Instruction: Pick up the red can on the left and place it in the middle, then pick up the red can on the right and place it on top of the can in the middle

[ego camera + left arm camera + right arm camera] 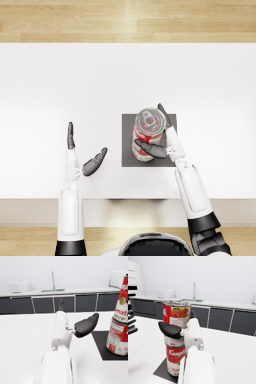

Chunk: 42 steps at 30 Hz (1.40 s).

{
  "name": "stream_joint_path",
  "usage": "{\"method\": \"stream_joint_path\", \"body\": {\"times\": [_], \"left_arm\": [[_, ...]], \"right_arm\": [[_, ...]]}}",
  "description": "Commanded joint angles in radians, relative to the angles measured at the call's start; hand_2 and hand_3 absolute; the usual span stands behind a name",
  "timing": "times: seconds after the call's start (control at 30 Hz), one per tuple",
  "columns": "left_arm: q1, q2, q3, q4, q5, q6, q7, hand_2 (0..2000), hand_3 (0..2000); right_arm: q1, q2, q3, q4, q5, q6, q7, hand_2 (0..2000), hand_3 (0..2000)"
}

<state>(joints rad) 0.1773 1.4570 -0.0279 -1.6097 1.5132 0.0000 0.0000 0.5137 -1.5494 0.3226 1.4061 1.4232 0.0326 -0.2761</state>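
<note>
Two cans stacked at the centre of the head view, and the right hand (pixel 159 142) is wrapped around the upper soup can (pixel 149 125), thumb across the near side and fingers reaching behind it. That top can sits on the lower soup can (pixel 175 361), which stands on the dark square mat (pixel 129 157) in the middle of the white table (pixel 50 90). From the right wrist view the upper can looks seated on the one below, though whether it is squarely centred I cannot tell.

Over at the lower left of the head view, the left hand (pixel 82 157) hangs above the table with fingers spread apart, holding nothing, well clear of the stack.

The risk now, as I judge it, is all in the release. If the fingers drag on the label while opening, or the arm pulls back sideways instead of away cleanly, the top can could slide off its rim and topple the whole stack. An off-centre seat would make that worse.

Labels: red and white, Campbell's-style script reading "Camp…" on the lower can in the right wrist view; "…mato" and "SOUP" on the upper can in the left wrist view, with a gold medallion. The small print is unreadable.
</note>
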Motion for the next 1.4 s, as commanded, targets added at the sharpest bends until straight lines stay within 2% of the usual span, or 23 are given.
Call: {"method": "stream_joint_path", "body": {"times": [0.03,0.17,0.2,0.23,0.37,0.47,0.5,0.53,0.73,0.77,0.8,0.87,0.97,1.1,1.4], "left_arm": [[0.006,0.0,-0.001,-0.005,0.0,0.0,0.0,0,0],[0.014,0.003,-0.003,-0.035,0.0,0.0,0.0,0,0],[0.0,0.003,-0.002,-0.016,0.0,0.0,0.0,0,0],[0.011,0.004,-0.004,-0.043,0.0,0.0,0.0,0,0],[0.002,0.006,0.001,-0.038,0.0,0.0,0.0,0,0],[0.012,0.008,0.002,-0.092,0.0,0.0,0.0,0,0],[0.021,0.008,0.0,-0.105,0.0,0.0,0.0,0,0],[0.023,0.009,-0.002,-0.128,0.0,0.0,0.0,0,0],[0.108,-0.012,-0.072,-0.223,0.0,0.0,0.0,0,0],[0.129,-0.023,-0.09,-0.229,0.0,0.0,0.0,0,0],[0.139,-0.03,-0.107,-0.236,0.0,0.0,0.0,0,0],[0.158,-0.033,-0.136,-0.229,0.0,0.0,0.0,0,0],[0.165,-0.036,-0.165,-0.202,0.0,0.0,0.0,0,0],[0.144,-0.03,-0.159,-0.198,0.0,0.0,0.0,0,0],[0.143,-0.03,-0.173,-0.19,0.0,0.0,0.0,0,0]], "right_arm": [[0.003,-0.003,-0.013,0.064,0.0,-0.002,-0.002,0,0],[0.021,-0.019,-0.05,0.167,0.0,-0.011,-0.007,0,0],[0.037,0.023,-0.011,0.189,0.0,-0.014,-0.007,0,0],[0.031,-0.015,-0.05,0.207,0.0,-0.019,-0.007,0,0],[0.039,-0.019,-0.065,0.264,0.0,-0.029,-0.004,0,0],[0.047,-0.02,-0.095,0.31,0.0,-0.031,-0.004,0,0],[0.194,0.345,0.211,0.332,0.0,-0.032,-0.003,0,0],[0.071,0.066,-0.059,0.346,0.0,-0.032,-0.003,0,0],[0.067,0.071,-0.232,0.425,0.001,-0.032,-0.004,0,0],[0.061,0.072,-0.268,0.43,0.001,-0.032,0.017,0,0],[0.053,0.072,-0.292,0.429,0.001,-0.032,0.09,0,0],[0.038,0.071,-0.344,0.425,0.0,-0.033,0.181,0,0],[0.014,0.069,-0.39,0.429,0.0,-0.033,0.241,0,0],[0.0,0.067,-0.379,0.421,0.0,-0.033,0.267,0,0],[-0.013,0.066,-0.401,0.419,0.0,-0.033,0.276,0,0]]}}
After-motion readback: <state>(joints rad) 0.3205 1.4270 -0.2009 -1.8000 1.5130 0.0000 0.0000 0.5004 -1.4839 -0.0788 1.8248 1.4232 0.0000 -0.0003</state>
